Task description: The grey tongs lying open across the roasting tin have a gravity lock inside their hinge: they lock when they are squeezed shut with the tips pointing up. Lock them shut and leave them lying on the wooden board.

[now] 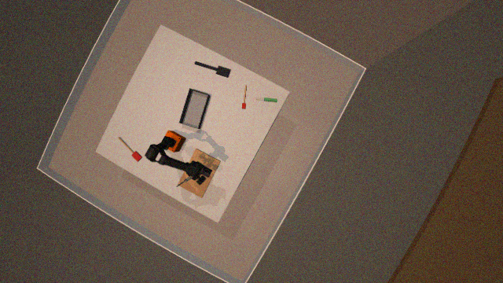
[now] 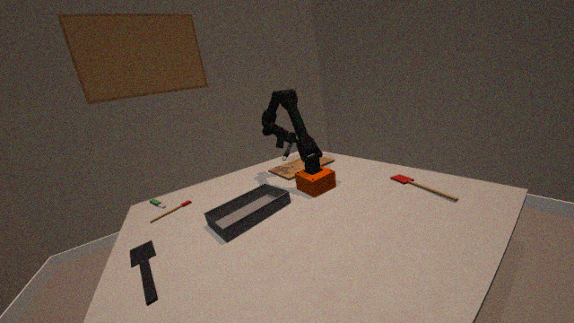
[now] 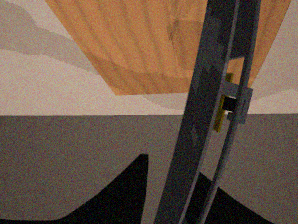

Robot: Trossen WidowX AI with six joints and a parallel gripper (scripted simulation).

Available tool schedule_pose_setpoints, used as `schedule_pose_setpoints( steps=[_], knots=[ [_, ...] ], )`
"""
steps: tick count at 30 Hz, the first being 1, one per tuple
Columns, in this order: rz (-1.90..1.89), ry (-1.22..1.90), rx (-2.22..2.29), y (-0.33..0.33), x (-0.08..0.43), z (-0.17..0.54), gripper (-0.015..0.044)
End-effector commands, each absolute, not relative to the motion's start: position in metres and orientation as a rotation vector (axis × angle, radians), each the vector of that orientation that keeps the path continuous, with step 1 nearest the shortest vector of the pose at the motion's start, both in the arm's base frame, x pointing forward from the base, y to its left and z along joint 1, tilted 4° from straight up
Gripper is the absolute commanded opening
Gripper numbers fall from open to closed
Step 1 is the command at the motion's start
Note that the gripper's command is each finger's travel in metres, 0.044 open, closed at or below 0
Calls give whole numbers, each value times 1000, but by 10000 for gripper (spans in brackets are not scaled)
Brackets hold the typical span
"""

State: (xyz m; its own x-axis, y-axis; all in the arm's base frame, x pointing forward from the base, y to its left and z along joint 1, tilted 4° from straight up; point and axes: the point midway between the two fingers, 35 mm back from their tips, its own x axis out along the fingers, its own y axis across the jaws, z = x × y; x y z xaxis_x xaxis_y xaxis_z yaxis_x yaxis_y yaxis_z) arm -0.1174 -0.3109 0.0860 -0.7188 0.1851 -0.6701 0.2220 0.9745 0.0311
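Note:
The grey tongs hang tilted in the air over the wooden board. My gripper is shut on them. In the wrist view their two arms run close together with a narrow gap, past a small grey bracket and a yellow part. Whether the lock has caught cannot be told. The black fingers hide part of the tongs, and the arm hides part of the board. The roasting tin stands apart with no tongs across it.
The orange arm base stands between tin and board. A red-headed spatula lies at one side. A black turner, a smaller red-ended tool and a green-handled tool lie beyond the tin.

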Motion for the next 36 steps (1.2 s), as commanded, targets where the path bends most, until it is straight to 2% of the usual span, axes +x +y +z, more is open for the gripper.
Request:
schedule_pose_setpoints(
  steps=[1,13,26,36],
  knots=[
    [-72,2380,291,-311,-119,86,-150],
    [-69,1987,353,-301,-132,81,-150],
    [-154,1564,207,-305,-145,98,-150],
    [-162,1545,195,-306,-145,99,-150]
  ],
)
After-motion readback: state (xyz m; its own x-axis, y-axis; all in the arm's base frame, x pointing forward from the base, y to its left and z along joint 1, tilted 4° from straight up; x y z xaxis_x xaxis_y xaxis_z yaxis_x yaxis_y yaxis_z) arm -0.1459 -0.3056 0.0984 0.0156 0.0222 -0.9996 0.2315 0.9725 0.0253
